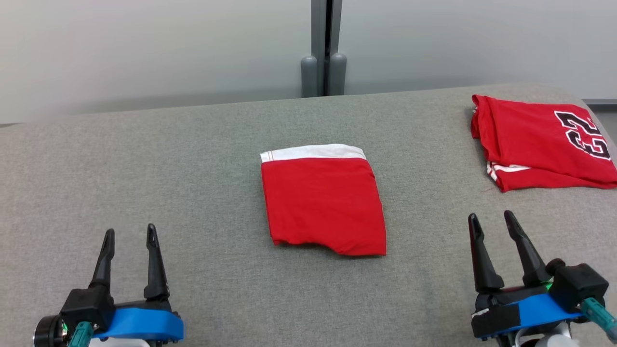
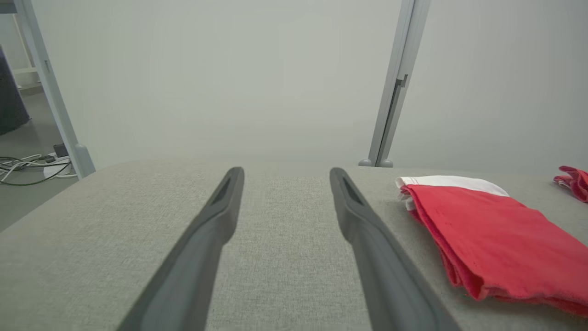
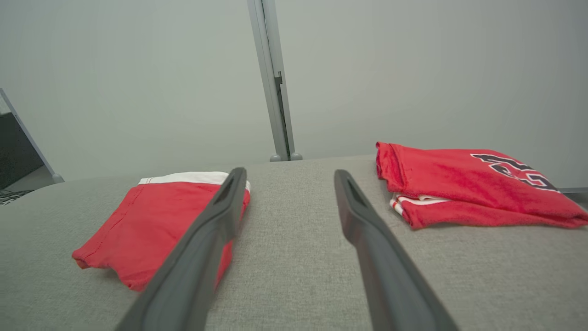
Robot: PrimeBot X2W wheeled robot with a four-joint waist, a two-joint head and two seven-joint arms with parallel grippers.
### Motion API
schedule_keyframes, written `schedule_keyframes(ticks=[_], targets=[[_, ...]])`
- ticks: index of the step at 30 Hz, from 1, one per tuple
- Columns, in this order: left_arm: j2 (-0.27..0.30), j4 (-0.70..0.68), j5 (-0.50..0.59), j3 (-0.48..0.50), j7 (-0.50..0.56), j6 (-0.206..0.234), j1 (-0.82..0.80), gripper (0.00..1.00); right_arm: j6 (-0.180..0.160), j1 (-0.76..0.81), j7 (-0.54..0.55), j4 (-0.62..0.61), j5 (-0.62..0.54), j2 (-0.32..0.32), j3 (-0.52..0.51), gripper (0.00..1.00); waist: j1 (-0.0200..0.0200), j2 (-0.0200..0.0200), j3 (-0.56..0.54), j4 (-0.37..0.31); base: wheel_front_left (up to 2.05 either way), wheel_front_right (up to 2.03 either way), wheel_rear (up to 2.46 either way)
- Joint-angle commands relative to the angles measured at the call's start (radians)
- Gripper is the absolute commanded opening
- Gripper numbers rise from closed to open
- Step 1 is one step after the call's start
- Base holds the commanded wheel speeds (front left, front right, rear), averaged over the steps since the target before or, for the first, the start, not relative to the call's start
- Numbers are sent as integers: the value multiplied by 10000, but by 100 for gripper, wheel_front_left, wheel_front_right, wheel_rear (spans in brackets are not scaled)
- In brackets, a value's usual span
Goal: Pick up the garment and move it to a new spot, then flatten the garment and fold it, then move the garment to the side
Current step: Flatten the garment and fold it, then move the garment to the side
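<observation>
One folded garment (image 1: pixel 324 200), long axis near-to-far, white band (image 1: pixel 313 152) farthest, left tool (image 1: pixel 131 229) and right tool (image 1: pixel 490 215) spread apart

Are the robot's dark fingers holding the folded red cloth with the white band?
No, the folded red cloth lies free on the grey table, with the left gripper and right gripper open, apart from it.

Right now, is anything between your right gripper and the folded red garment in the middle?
Nothing visible: bare grey surface lies between the open right gripper and the folded red garment. The numbered jersey sits apart, at the far right.
</observation>
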Motion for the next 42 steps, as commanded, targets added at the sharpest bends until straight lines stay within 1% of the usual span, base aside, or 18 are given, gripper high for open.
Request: schedule_keyframes(ticks=[1,16,35,42], targets=[[46,39,39,0,-23,33,88,100,5,154,-31,23,-71,54,17,100,2,0,-32,47,0,0,0],[102,49,85,-186,36,312,236,100,4,311,19,206,-298,230,-46,100,2,0,-72,205,0,0,0],[221,126,-87,-253,2,407,166,100,4,251,43,543,-315,278,-38,100,2,0,-163,229,0,0,0],[204,30,-143,-342,-7,456,149,100,4,-249,100,575,-451,173,363,100,2,0,-126,339,0,0,0]])
